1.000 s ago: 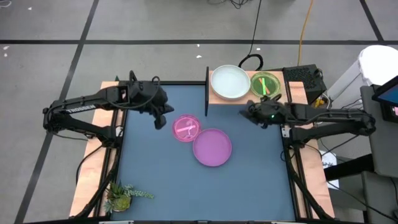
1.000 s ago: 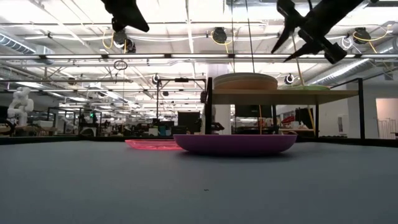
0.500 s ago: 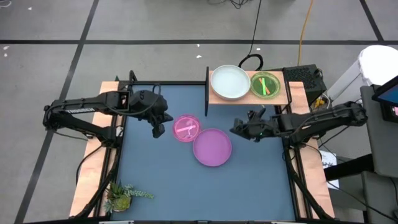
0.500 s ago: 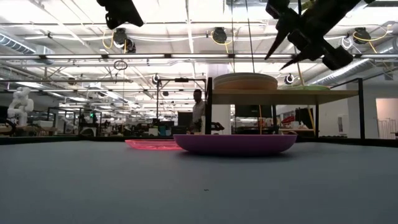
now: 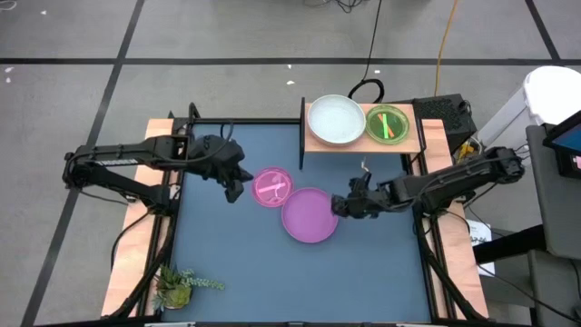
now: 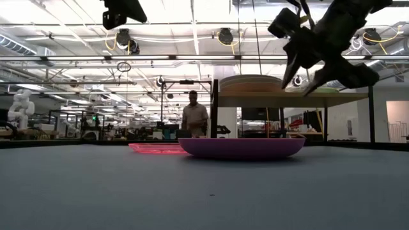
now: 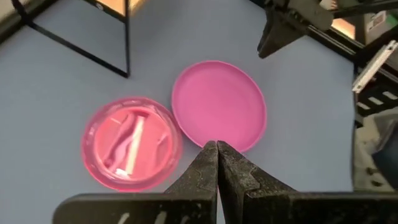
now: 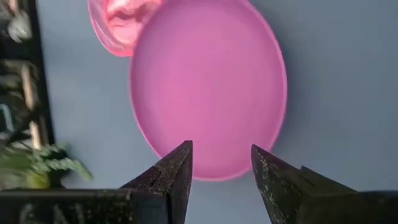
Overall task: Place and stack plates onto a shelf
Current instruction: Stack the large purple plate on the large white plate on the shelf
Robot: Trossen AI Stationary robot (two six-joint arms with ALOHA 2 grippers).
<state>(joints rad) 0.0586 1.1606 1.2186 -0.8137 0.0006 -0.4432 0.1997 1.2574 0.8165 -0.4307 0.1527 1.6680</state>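
purple plate, translucent pink plate, white plate, green plate, light-wood shelf, blue-grey table

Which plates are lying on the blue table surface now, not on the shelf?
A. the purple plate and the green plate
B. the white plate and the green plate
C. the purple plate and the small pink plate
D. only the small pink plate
C: the purple plate and the small pink plate lie side by side on the table, while the white plate and the green plate sit on the shelf.
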